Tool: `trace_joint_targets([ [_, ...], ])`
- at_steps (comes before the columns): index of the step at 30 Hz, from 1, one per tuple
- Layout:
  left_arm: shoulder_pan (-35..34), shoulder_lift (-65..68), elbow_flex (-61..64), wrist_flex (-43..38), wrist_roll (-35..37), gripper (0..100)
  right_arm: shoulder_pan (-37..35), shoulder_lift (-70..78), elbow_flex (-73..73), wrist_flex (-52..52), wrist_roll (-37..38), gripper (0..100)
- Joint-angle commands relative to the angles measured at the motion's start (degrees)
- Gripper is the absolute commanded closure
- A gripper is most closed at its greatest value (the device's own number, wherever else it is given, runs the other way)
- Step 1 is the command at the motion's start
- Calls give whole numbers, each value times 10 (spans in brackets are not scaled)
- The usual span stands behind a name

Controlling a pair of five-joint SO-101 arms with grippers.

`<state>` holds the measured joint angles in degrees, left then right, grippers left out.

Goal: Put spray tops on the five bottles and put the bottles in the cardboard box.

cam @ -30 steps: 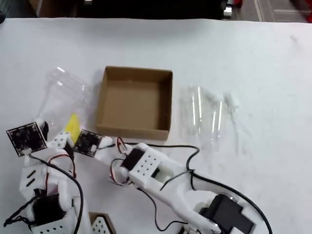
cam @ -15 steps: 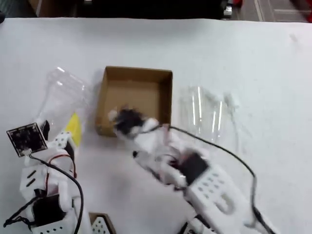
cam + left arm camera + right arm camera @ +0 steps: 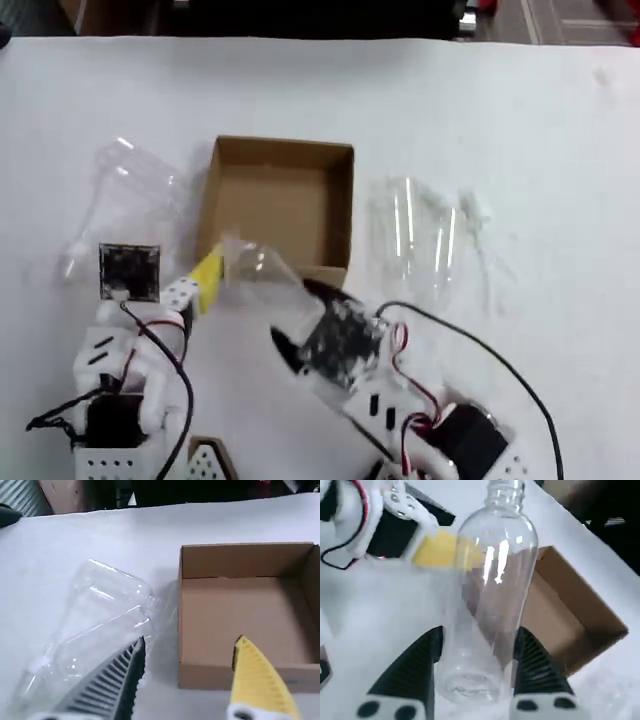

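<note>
In the high view, a cluster of clear plastic bottles [image 3: 128, 190] lies on the white bench [image 3: 520, 120] at the left of the frame, just beside the left wall of the cardboard box. They overlap, so I cannot count them. Below them, at the lower left, stands the left arm [image 3: 115, 400]. Its left claw [image 3: 190, 645] is spread wide with nothing between its grey finger [image 3: 117, 680] and yellow finger [image 3: 257, 680], and it points toward the box's near left corner.

The open cardboard box [image 3: 335, 200] sits at the centre of the frame, upright, its floor bare. Across its near left corner a single clear bottle [image 3: 255, 265] is held tilted, its bare threaded neck toward the yellow finger. I cannot tell whether the two touch. The right claw [image 3: 479, 635] grips this bottle around its lower body, with one dark ribbed finger [image 3: 417, 670] on each side. The right arm [image 3: 400, 420] runs off toward the lower right corner.

Right of the box, slightly apart from its wall, more clear bottles [image 3: 420, 235] lie side by side on the bench.
</note>
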<state>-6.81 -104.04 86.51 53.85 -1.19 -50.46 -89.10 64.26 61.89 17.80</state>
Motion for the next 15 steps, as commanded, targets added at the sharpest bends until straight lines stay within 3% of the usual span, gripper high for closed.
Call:
trace_joint_targets([
  [1,20,-3,-18,-12,43,714,-33,18,33,-16,6,982],
  [5,23,-3,-30,-11,91,714,-66,87,47,-49,17,982],
  [15,82,-3,-34,7,93,714,-82,245,47,-138,11,982],
])
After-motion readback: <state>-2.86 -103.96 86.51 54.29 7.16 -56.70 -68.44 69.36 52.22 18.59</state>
